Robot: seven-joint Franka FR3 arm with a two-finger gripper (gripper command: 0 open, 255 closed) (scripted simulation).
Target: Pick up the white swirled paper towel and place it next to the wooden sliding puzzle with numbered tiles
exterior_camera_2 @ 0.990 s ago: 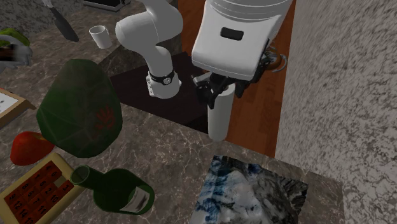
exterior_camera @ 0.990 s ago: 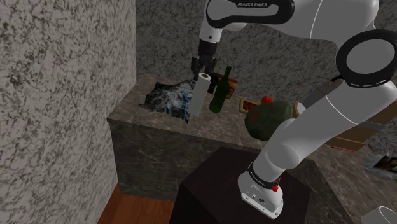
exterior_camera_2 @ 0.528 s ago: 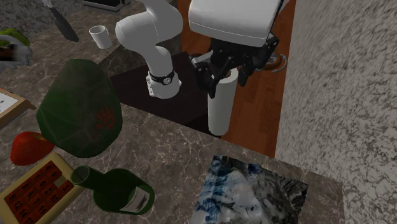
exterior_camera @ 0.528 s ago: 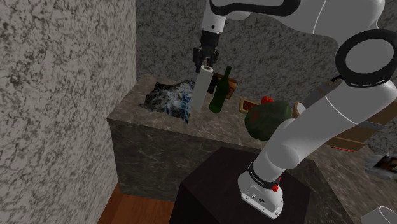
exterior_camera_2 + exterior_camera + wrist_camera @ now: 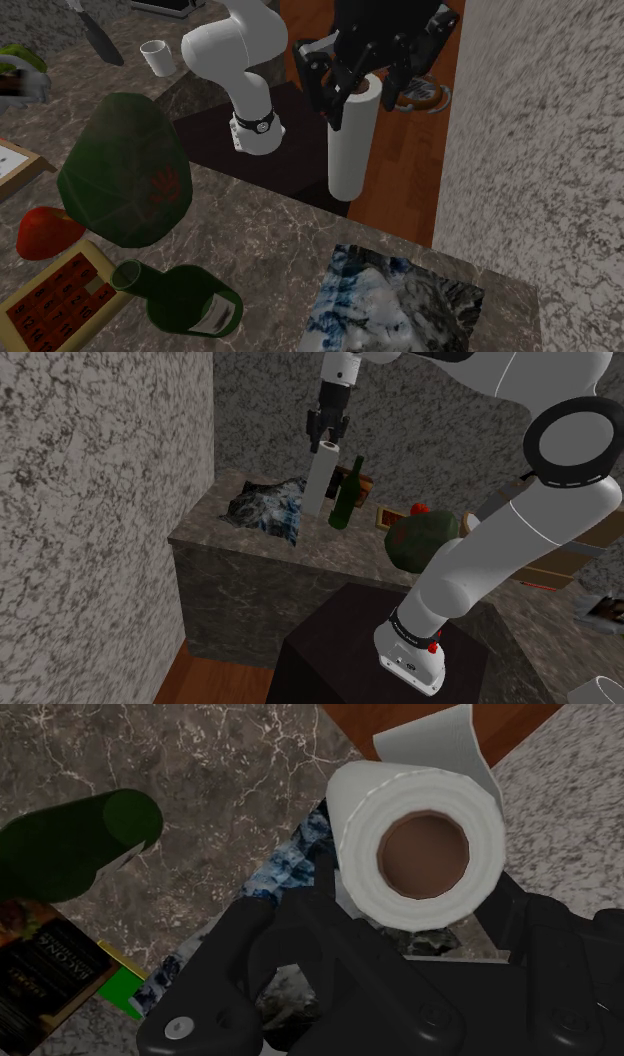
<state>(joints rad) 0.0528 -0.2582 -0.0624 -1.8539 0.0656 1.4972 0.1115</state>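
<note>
Gripper (image 5: 357, 88): the fingers were clamped on the upper end of the white paper towel roll (image 5: 352, 140), which hung upright below them. In the wrist view the roll's (image 5: 420, 854) brown core faced the camera, with a black finger pressed against each side.

Location of the roll: in the shoulder view it (image 5: 320, 482) stood over the marbled surface (image 5: 250, 537), between a crumpled blue-and-white cloth (image 5: 268, 507) on the shoulder view's left and a dark green bottle (image 5: 345, 497) just to its right. Its lower end appeared clear of the surface; this could not be confirmed.

Sliding puzzle (image 5: 55, 300): it lay flat on the surface, well apart from the roll, beyond the bottle (image 5: 185, 300) at the second exterior view's left. Its red tiles bore dark figures too small to read.

Other items: a red apple (image 5: 45, 232) lay just beside the puzzle, and a dark green lump (image 5: 125, 170) with a red mark sat behind the apple.

Writing: the bottle carried a pale label, not legible. In the wrist view a dark label (image 5: 40, 964) by the bottle's body showed pale lettering that could not be read.
</note>
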